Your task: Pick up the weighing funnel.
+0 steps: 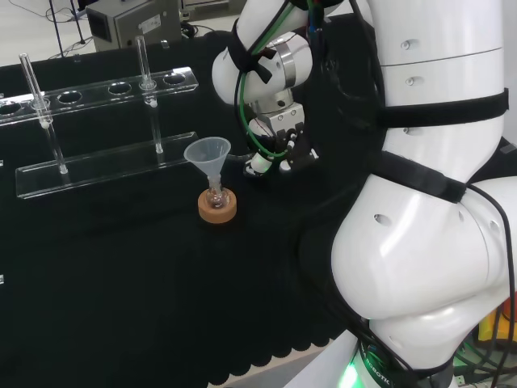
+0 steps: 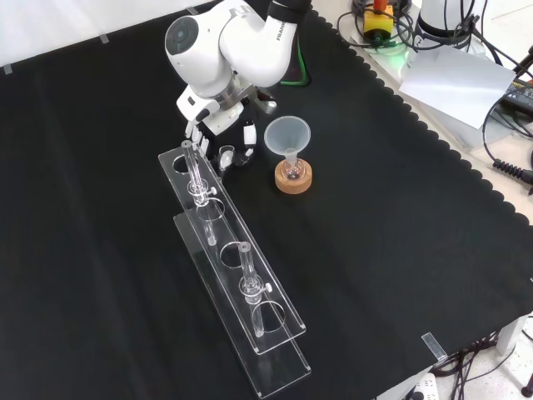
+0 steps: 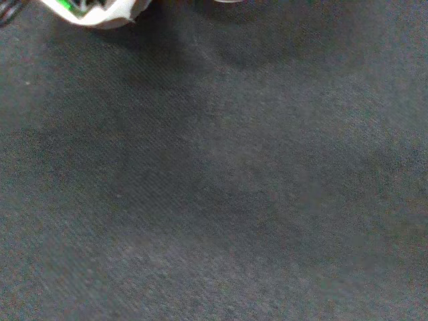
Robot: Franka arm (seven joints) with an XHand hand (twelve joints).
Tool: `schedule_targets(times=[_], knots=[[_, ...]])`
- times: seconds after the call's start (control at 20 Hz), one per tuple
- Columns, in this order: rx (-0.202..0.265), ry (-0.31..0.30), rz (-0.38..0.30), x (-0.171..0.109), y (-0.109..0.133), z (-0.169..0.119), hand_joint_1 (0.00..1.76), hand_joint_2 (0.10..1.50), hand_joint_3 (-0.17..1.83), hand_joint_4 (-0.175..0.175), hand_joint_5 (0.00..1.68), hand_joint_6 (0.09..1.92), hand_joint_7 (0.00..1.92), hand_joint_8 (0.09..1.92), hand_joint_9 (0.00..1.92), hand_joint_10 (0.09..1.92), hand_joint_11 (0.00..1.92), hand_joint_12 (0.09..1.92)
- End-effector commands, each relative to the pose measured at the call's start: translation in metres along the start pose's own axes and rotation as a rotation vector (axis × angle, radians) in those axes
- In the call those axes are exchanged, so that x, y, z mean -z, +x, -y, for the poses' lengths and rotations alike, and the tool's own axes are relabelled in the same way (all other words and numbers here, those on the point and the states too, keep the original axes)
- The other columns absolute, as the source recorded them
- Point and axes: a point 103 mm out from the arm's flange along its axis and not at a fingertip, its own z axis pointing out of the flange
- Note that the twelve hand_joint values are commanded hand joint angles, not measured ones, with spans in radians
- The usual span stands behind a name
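Cloth (image 2: 400, 250), all black, covers the bench. In the front view the white arm (image 2: 225, 42) comes in from the top. The hand (image 2: 218, 125) at its end points down at the cloth.

A small clear piece, the weighing funnel (image 2: 226, 153), sits right at the low end of the hand. In that view it is between the top end of the rack (image 2: 229, 275) and the big funnel (image 2: 287, 133). I cannot tell if the hand is open, closed or gripping the small piece. I also cannot tell if the piece lies on the cloth or is lifted off it.

The big funnel stands mouth up, near the hand but apart from it, on the right in the front view. Its stem goes into a small flask (image 2: 291, 169). The flask sits on a cork ring (image 2: 293, 182).

The rack is long and clear, with round holes in it. In the front view it runs from beside the hand down toward the bottom. 2 glass tubes stand up in it: 1 tube (image 2: 193, 162) close to the hand and 1 tube (image 2: 246, 271) farther down the rack.

In the head view the hand is low over the cloth, just to the right of the big funnel. The rack with its 2 tubes is on the left.

The wrist view looks at the cloth from very close, with a blurry white bit of the hand at the edge.
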Motion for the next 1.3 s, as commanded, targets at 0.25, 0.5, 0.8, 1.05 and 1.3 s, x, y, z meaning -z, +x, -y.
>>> schedule_targets(times=[0.25,0.5,0.8,1.05,1.3], knots=[[-0.025,-0.054,0.007,0.046,-0.027,0.02,1.09,0.66,0.78,0.175,1.14,0.97,0.73,0.63,1.07,0.41,0.75,1.16],[-0.04,-0.06,0.012,0.067,-0.04,0.038,1.09,0.65,0.79,0.175,1.14,0.97,0.74,0.63,1.08,0.41,0.76,1.16],[-0.057,-0.049,0.034,0.095,-0.055,0.064,1.09,0.65,0.79,0.175,1.14,0.97,0.74,0.63,1.08,0.4,0.76,1.15],[-0.06,-0.035,0.055,0.112,-0.059,0.086,1.09,0.65,0.8,0.175,1.14,0.97,0.75,0.63,1.08,0.4,0.76,1.15],[-0.056,-0.024,0.079,0.124,-0.055,0.107,1.09,0.64,0.8,0.175,1.15,0.96,0.76,0.62,1.08,0.39,0.76,1.15]])
